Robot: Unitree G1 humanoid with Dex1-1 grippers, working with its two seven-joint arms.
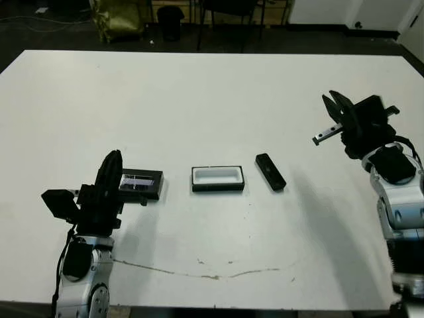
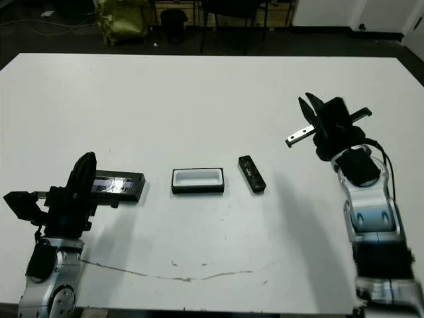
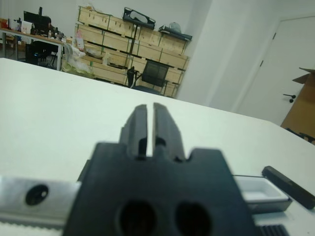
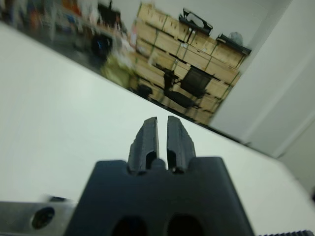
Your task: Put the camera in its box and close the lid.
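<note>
Both grippers hold nothing: the right gripper hangs raised over the tabletop, well apart from everything, fingers nearly together; the left gripper, likewise almost closed, sits just beside the lid. Centre stands the box, white lining bare, and just to its right lies the camera, angled. Probably best for the right arm to spread its fingers, descend across the camera's narrow width, then lay it lengthwise inside.

box top open | camera unobstructed, table around bare
</note>
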